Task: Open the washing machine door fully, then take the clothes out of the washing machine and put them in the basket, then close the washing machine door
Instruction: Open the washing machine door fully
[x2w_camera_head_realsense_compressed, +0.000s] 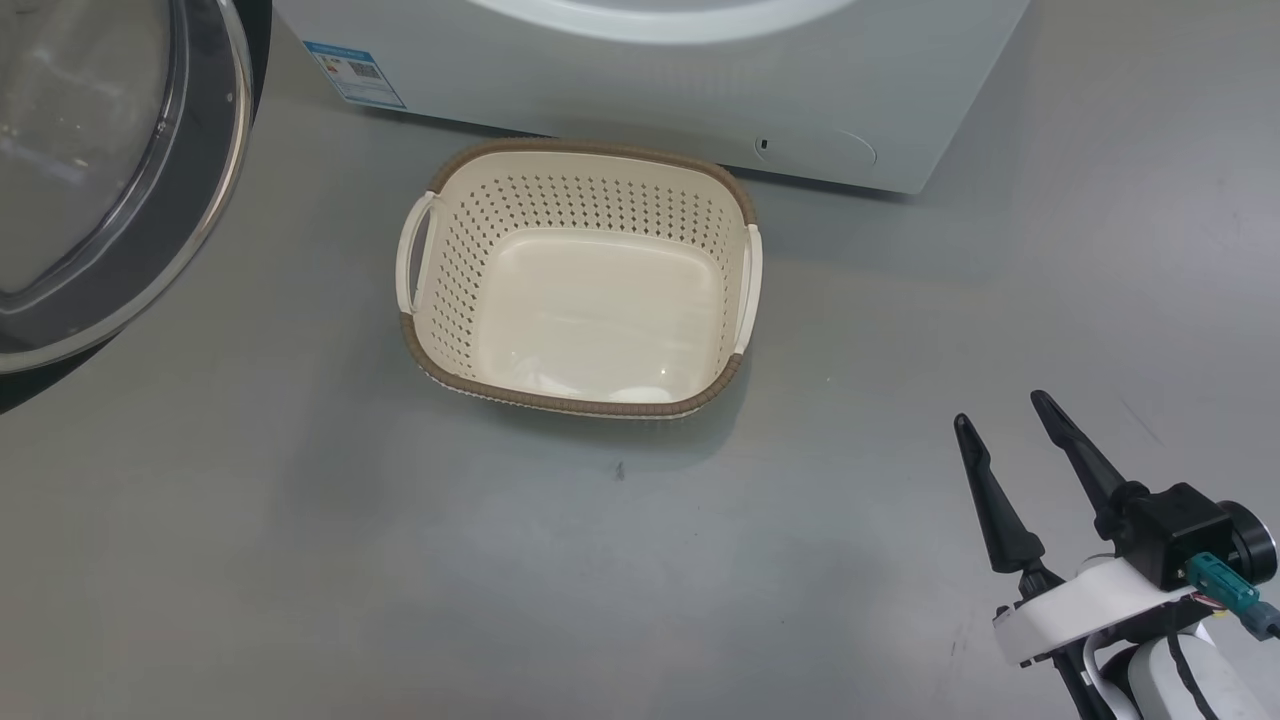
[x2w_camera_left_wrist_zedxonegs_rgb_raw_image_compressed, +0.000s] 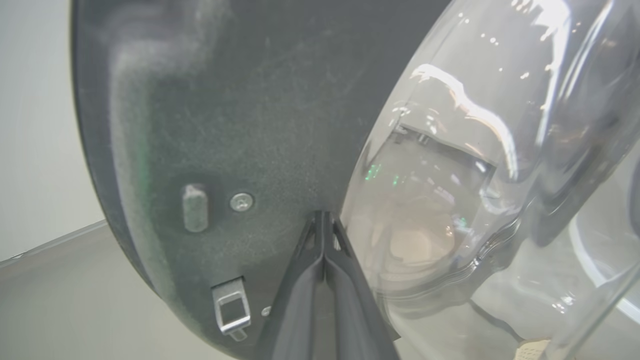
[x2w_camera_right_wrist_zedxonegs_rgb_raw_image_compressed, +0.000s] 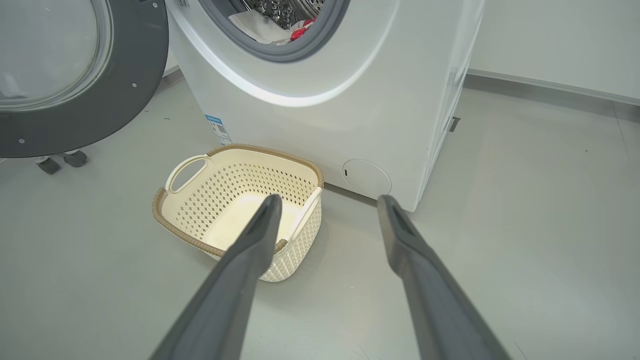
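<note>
The washing machine door stands swung open at the upper left of the head view. In the left wrist view my left gripper is shut, its tips pressed against the door's dark inner face beside the glass bowl. The cream basket sits with nothing in it on the floor before the washing machine. Red and white clothes lie inside the drum. My right gripper hangs open at the lower right, well apart from the basket.
Grey floor surrounds the basket. A metal latch hook and a screw sit on the door's inner face. Two small castor wheels stand under the door's edge. A white wall rises behind the washing machine.
</note>
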